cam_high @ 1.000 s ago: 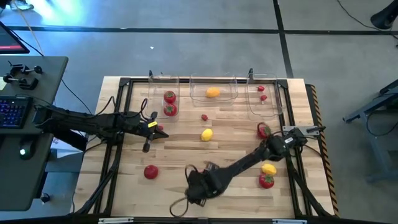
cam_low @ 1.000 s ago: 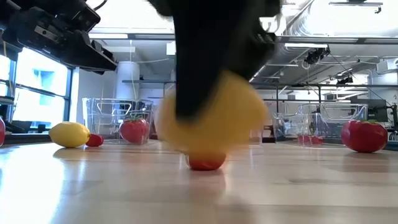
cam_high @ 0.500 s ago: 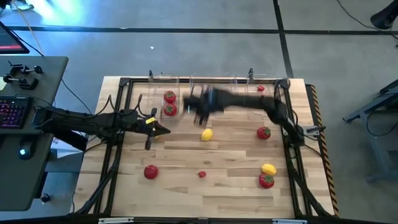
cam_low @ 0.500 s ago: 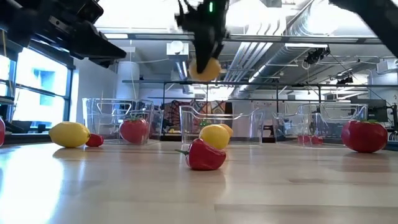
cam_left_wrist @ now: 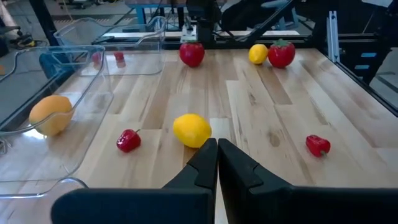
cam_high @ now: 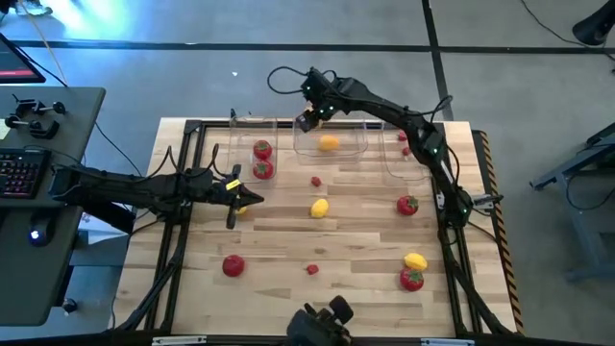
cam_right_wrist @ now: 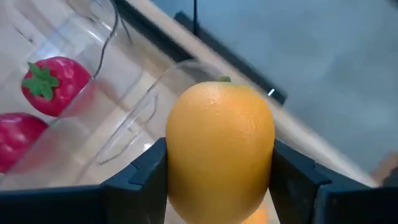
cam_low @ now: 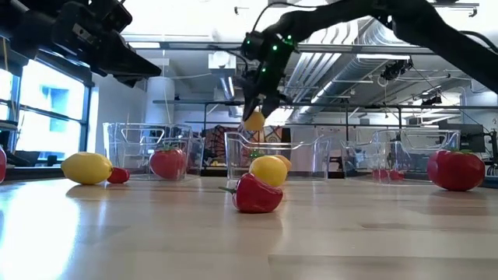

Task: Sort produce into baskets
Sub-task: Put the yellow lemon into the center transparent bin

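Right gripper (cam_high: pixel 309 117) near the top centre of the high view, above the left end of the middle basket (cam_high: pixel 357 152), fingers clamped on an orange citrus (cam_right_wrist: pixel 219 146); left gripper (cam_high: pixel 233 195) waiting at centre left, fingers pressed together on nothing. Best carried a little farther over the basket's open middle, beside the orange fruit (cam_high: pixel 329 143) already inside, then lowered below the rim before letting go. Released from this height near the wall, likely to bounce out.

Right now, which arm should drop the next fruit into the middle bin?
Right. The right gripper is shut on an orange above the middle bin, which has one orange in it. The left gripper is shut, empty, well above the table by the lemon.
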`<state>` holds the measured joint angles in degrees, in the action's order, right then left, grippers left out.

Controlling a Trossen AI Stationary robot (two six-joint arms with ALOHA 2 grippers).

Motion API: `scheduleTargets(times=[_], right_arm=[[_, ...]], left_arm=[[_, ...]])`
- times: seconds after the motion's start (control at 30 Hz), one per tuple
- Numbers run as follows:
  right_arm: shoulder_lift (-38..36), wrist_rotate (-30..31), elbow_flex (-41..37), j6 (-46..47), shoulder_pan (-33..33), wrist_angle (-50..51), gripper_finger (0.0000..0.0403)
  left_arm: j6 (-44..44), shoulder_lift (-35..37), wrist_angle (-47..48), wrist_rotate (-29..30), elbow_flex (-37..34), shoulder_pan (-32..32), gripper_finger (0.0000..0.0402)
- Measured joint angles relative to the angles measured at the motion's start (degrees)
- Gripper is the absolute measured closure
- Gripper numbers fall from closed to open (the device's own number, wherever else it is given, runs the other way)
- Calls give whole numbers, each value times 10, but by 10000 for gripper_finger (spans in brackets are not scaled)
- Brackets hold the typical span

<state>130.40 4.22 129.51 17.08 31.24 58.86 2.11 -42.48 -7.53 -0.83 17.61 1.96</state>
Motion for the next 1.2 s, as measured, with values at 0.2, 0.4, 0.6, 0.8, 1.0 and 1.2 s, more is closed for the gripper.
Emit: scheduleTargets(times=[0.2, 0.4, 0.6, 0.8, 1.0, 1.2], right_arm=[[24, -15, 0, 91, -5, 3, 207], [45, -7, 0, 165, -1, -2, 207], [79, -13, 0, 217, 7, -6, 207], [90, -17, 0, 234, 7, -20, 207], [105, -17, 0, 235, 6, -19, 152], [107, -9, 3, 217, 6, -25, 130]], left_arm=[[-4, 0, 0, 1, 0, 0, 401], [-9, 0, 0, 0, 0, -1, 401], [-5, 0, -1, 0, 0, -1, 401], [-5, 0, 0, 0, 0, -1, 401], [-6, 0, 0, 0, 0, -1, 401], [-5, 0, 0, 0, 0, -1, 401]])
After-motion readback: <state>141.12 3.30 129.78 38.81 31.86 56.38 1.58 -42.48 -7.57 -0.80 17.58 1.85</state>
